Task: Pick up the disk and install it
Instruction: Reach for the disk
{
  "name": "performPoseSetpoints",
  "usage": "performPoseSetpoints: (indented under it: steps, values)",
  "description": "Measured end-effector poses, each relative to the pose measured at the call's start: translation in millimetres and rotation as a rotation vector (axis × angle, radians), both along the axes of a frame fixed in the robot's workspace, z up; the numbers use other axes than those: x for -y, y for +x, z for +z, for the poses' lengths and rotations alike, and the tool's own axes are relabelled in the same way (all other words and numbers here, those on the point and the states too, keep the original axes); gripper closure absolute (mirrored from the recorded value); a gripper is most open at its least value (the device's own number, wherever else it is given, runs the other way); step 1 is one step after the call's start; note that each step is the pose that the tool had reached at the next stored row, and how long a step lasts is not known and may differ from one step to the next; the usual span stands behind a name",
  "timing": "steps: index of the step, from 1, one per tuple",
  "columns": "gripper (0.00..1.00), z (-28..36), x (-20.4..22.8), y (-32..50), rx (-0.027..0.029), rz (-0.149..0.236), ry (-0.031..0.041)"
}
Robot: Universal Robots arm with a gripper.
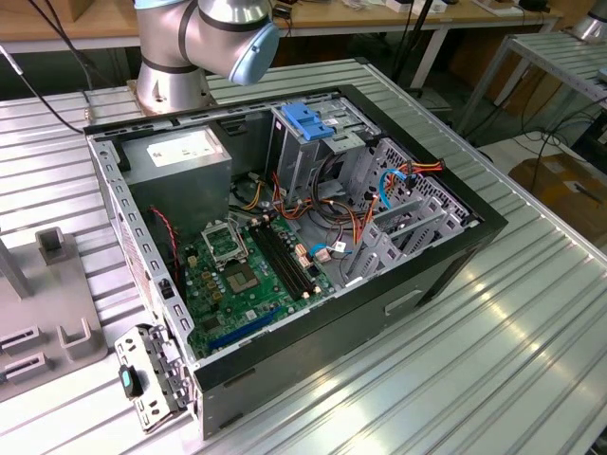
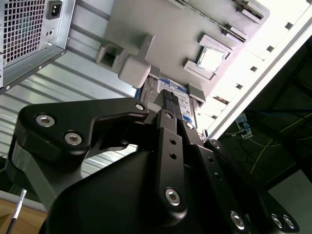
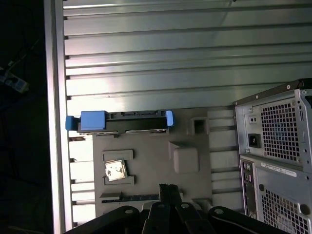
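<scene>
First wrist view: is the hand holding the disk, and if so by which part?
Nothing is held. The disk stands on edge in a slot of the grey fixture, with a clear gap between it and the hand.

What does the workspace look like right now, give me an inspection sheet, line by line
Surface: ribbed metal table, carrying an open computer case and a grey fixture plate.
Job's things: the disk stands on edge in a slot of the plate, not gripped.
Clutter: small square metal part in a plate pocket.
Grippers: claw shut, apart from the disk.
Cables: coloured wires inside the case.
Surroundings: cardboard box on the floor.
</scene>
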State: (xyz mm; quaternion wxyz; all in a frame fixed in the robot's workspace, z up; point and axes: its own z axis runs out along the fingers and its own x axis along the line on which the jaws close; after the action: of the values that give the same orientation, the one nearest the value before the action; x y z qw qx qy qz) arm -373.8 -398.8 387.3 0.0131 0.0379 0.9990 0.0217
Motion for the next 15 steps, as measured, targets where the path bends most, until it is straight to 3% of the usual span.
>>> performPoseSetpoints:
  steps: [5, 9, 12, 15]
  values:
    - [0.89, -0.1, 0.0, -0.8, 0.0001, 0.000, 0.0001]
    - [0.89, -1.3, -1.1, -13.2, 0.0001, 0.000, 0.0002]
    - [0.89, -3.6, -9.1, -15.5, -0.0001, -0.001, -0.0001]
    - [0.89, -6.8, -20.7, -17.3, -0.0001, -0.001, 0.0000]
